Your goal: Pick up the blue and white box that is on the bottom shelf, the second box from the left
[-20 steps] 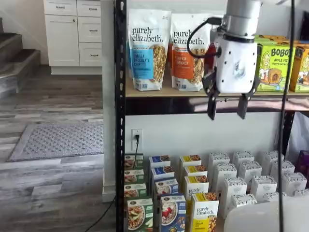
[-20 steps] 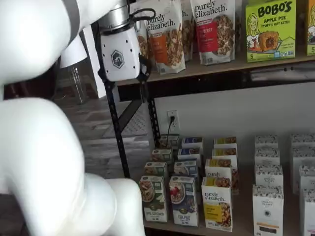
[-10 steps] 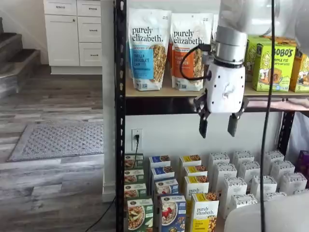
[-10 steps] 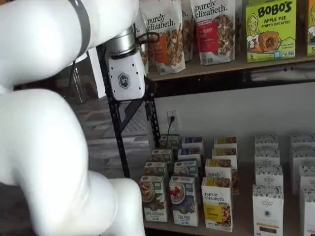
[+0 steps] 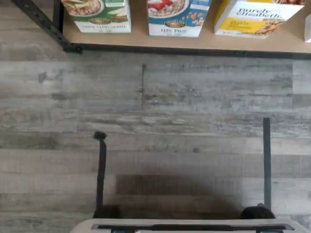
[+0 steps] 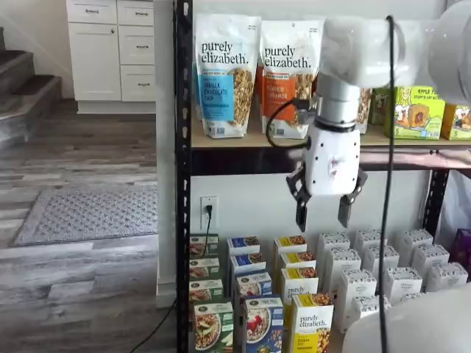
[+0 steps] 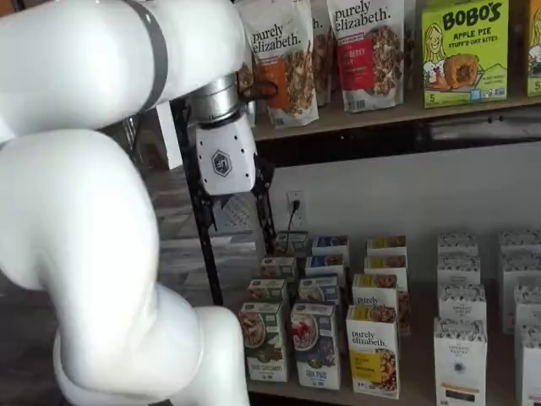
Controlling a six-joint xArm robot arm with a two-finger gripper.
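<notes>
The blue and white box [image 6: 263, 324] stands at the front of the bottom shelf [image 7: 418, 374], between a green box [image 6: 213, 327] and a yellow "purely elizabeth" box [image 6: 313, 325]. It shows in both shelf views, and its point in the other one is the blue box [image 7: 317, 342]. The wrist view shows its lower front [image 5: 177, 17] on the shelf's tan board [image 5: 194, 43]. My gripper [image 6: 322, 213] hangs well above the boxes and to the right of the blue one. It is open, with a plain gap between its black fingers, and it holds nothing. It also shows in a shelf view [image 7: 237, 207].
More blue, green and yellow boxes stand in rows behind the front ones, and white boxes [image 6: 379, 272] fill the shelf's right part. Granola bags [image 6: 227, 73] and green Bobo's boxes [image 7: 465, 51] stand on the upper shelf. A black rack post [image 6: 182, 184] is at the left. Grey plank floor [image 5: 155, 111] lies in front.
The gripper has come down from the upper shelf's level and moved left toward the box rows, and it has stayed open. The boxes have not moved.
</notes>
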